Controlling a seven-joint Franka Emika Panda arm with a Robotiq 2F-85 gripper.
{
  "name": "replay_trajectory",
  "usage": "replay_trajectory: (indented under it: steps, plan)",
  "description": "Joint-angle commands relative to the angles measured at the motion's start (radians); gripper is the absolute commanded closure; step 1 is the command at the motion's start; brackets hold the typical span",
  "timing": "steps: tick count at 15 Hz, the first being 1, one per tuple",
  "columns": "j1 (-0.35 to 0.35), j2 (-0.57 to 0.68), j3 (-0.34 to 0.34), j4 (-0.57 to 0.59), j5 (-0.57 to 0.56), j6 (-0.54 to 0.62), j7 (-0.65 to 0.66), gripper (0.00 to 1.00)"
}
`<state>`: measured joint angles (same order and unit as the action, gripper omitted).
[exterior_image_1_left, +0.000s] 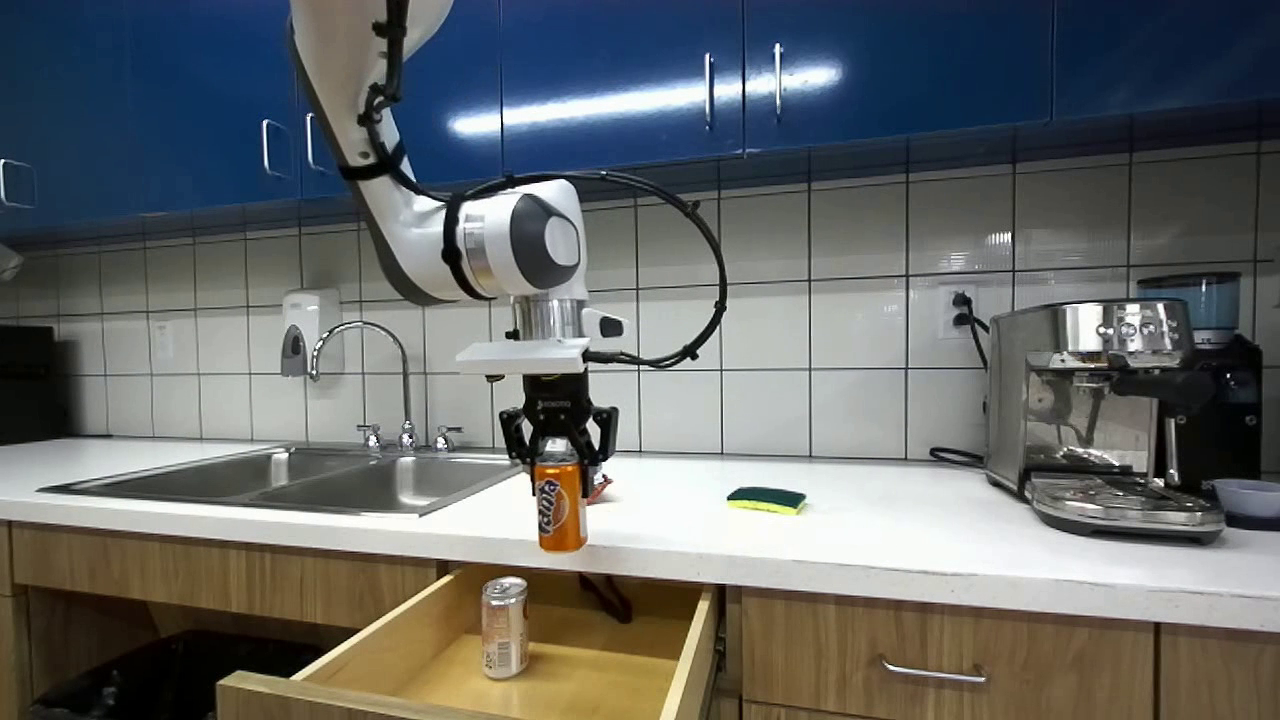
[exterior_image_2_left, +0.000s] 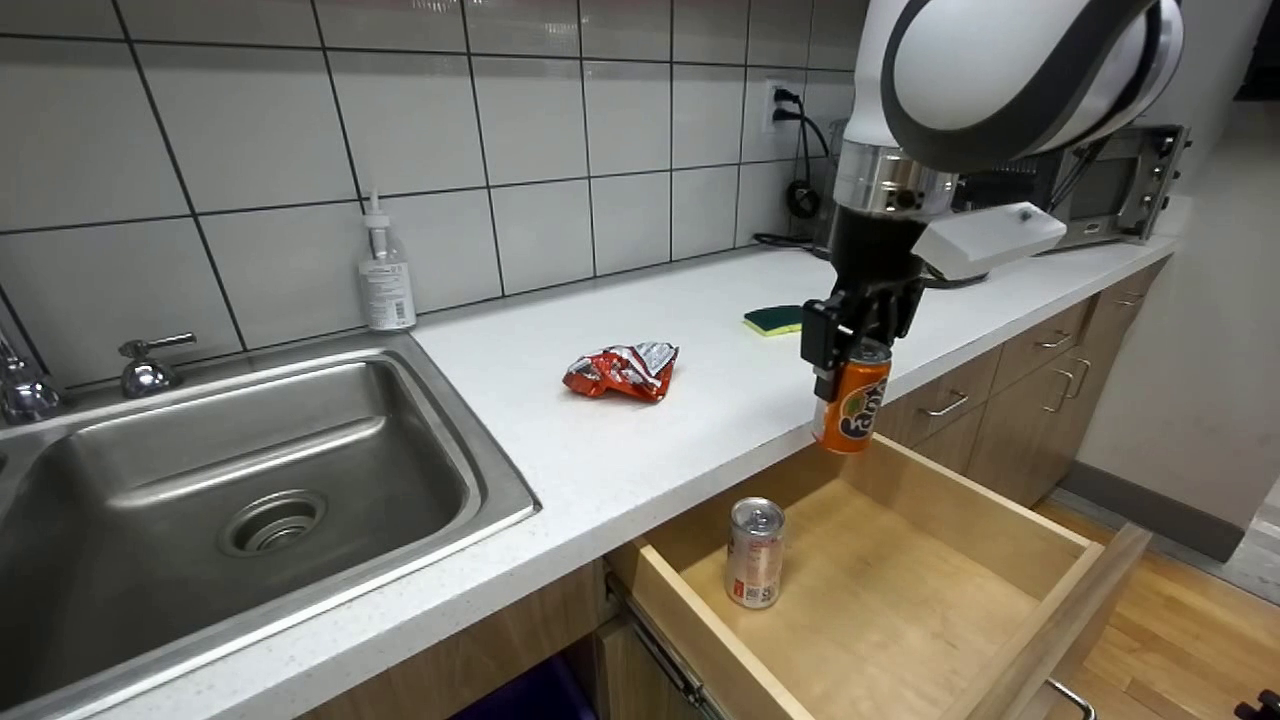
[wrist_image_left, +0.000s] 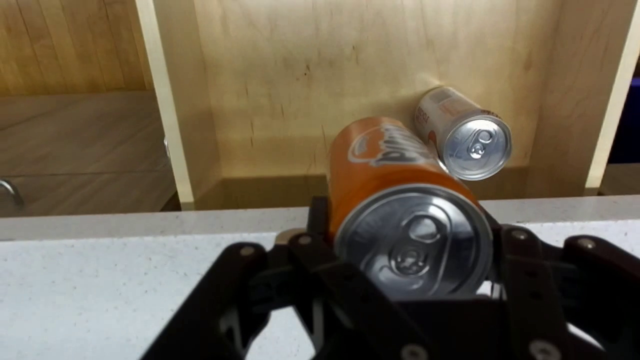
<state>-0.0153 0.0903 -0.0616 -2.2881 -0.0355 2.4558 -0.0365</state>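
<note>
Near the centre of the frame in an exterior view, the jaws pinch the orange can (exterior_image_1_left: 562, 512), which hangs down from them, long axis close to upright, near the front edge of the bench (exterior_image_1_left: 660, 520). To its lower left, a pale can (exterior_image_1_left: 505, 630) stands upright in the open drawer (exterior_image_1_left: 420, 630).

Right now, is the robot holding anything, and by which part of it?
Yes: the gripper holds the orange Fanta can by its sides, near the top.
</note>
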Motion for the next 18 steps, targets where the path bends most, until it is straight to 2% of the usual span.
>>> replay_trajectory:
  steps: [1,9,18]
  plan:
    - [-0.002,-0.051,0.008,-0.065,-0.019,0.006,0.061,0.62]
    - [-0.019,-0.046,-0.014,-0.121,-0.058,0.025,0.05,0.62]
    - [-0.023,0.023,-0.025,-0.18,-0.092,0.202,0.054,0.62]
